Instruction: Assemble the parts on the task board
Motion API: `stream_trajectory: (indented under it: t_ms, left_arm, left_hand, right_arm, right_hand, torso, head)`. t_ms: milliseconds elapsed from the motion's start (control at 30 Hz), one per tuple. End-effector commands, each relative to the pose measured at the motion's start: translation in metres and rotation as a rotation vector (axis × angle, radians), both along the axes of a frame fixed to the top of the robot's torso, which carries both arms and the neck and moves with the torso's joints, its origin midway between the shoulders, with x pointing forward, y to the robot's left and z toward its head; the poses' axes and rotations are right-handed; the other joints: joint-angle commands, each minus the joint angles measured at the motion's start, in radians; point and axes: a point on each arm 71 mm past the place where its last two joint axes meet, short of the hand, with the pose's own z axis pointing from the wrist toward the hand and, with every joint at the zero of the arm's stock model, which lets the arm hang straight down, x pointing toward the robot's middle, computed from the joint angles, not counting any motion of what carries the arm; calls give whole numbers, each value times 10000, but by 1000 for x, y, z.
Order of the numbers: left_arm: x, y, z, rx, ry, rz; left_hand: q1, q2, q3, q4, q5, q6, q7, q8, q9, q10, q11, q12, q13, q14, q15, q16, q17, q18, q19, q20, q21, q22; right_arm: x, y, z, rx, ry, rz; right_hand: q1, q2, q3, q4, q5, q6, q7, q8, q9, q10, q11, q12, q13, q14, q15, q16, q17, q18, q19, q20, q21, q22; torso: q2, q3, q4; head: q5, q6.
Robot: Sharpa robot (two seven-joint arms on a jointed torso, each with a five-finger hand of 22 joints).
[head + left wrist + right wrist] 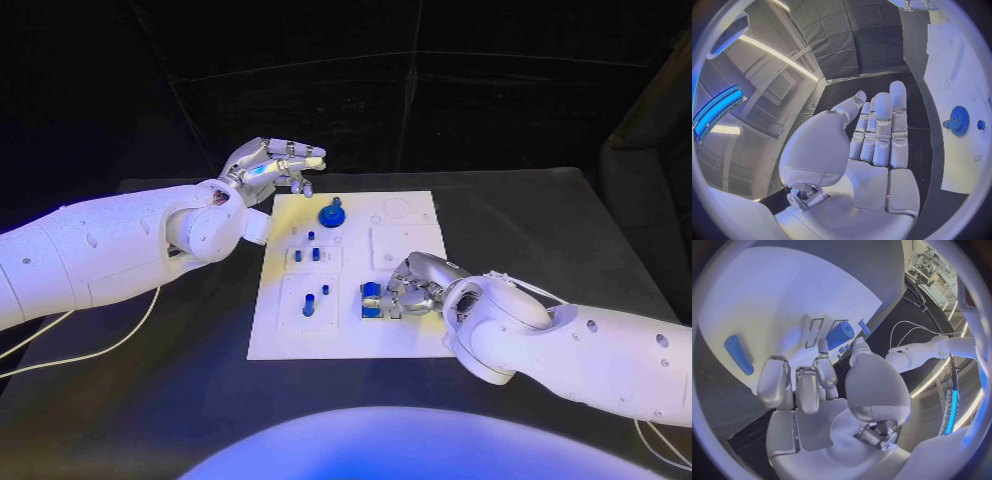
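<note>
1. Your black surface (173,400) carries the white task board (411,335) at its middle, long side running away from the robot.
2. Your left hand (274,163) hovers off the board's far-left corner, released, holding nothing; in the left wrist view its fingers (879,125) lie straight and close together above the dark surface beside the board's edge.
3. Your right hand (408,288) sits low over the board's near-right part, fingers curled down beside a blue part (374,300). You cannot tell from these views whether it actually grasps that piece.
4. A blue gear (333,214) stands on the far half of the board, close to your left hand but apart from it.
5. Small blue pegs (310,300) stand in the board's left-hand panels.
</note>
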Motion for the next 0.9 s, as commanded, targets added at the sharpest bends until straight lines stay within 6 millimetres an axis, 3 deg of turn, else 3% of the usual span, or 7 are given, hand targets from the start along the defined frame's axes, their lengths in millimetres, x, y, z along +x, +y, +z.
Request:
stream_trajectory:
  t_ms: [33, 200, 333, 567, 767, 900]
  left_arm:
    - [0, -1, 1, -90, 10, -117]
    - [0, -1, 1, -87, 16, -115]
    - [0, -1, 1, -87, 22, -123]
    - [0, 0, 1, -77, 30, -109]
    - [0, 1, 1, -72, 33, -96]
    - [0, 2, 1, -62, 33, -69]
  left_hand:
    - [31, 59, -47, -9, 60, -2, 74, 56, -10, -70, 9, 39, -16, -74, -2, -35, -8, 132, -17, 23, -68, -8]
    - [31, 59, -47, -9, 60, -2, 74, 56, -10, -70, 9, 39, -16, -74, -2, -35, -8, 132, -17, 23, -68, -8]
    - [31, 59, -47, -9, 60, -2, 74, 56, -10, -70, 9, 39, -16, -74, -2, -35, -8, 132, -17, 23, -68, -8]
    - [31, 59, -47, -9, 60, -2, 74, 56, -10, -70, 9, 39, -16, -74, -2, -35, -8, 132, -17, 23, -68, -8]
    - [31, 59, -47, -9, 60, -2, 74, 56, -10, -70, 9, 39, -16, -74, -2, -35, -8, 132, -17, 23, -68, -8]
    - [31, 59, -47, -9, 60, -2, 74, 56, -10, -70, 9, 39, -16, -74, -2, -35, -8, 132, -17, 23, -68, -8]
  right_arm:
    - [-2, 2, 4, -46, -303, 362]
    - [-2, 1, 5, -210, -462, 416]
    - [-1, 1, 5, -343, -598, 378]
    - [-1, -1, 6, -146, -689, 361]
    - [-3, -17, 12, 787, -921, 111]
    - [-1, -37, 19, 1048, -1062, -77]
  right_hand:
    - [1330, 369, 327, -516, 469, -29, -14, 31, 85, -11, 11, 66, 84, 686, 50, 16, 599, -122, -11, -13, 44, 101]
    - [2195, 613, 464, -987, 318, 4, -21, 92, 168, 34, -5, 124, 174, 716, 29, 74, 746, -151, 51, -22, 125, 274]
    - [2414, 829, 536, -1110, 184, 81, -56, 161, 225, 68, -31, 157, 220, 730, 16, 103, 820, -166, 84, -30, 169, 364]
    - [2274, 703, 360, -1088, 155, 50, -34, 169, 252, 67, -16, 130, 213, 727, 23, 98, 814, -165, 76, -31, 164, 355]
    - [1868, 628, -67, -813, 671, -352, 65, -38, 217, 33, 62, 56, 193, 718, 74, 76, 785, -157, 42, 2, 139, 312]
    - [2260, 782, -3, -976, 1057, -785, 217, -338, 110, 28, 176, 84, 240, 742, 160, 129, 913, -177, 69, 54, 182, 405]
  torso:
    - [-2, 5, -7]
    - [0, -6, -16]
    - [3, -9, 4]
    - [0, -7, 7]
    - [-3, -8, -18]
    - [-1, -8, -44]
  head:
    - [11, -9]
    - [-5, -12]
    - [-39, -16]
    - [-33, -30]
    - [-12, -29]
    - [-25, -20]
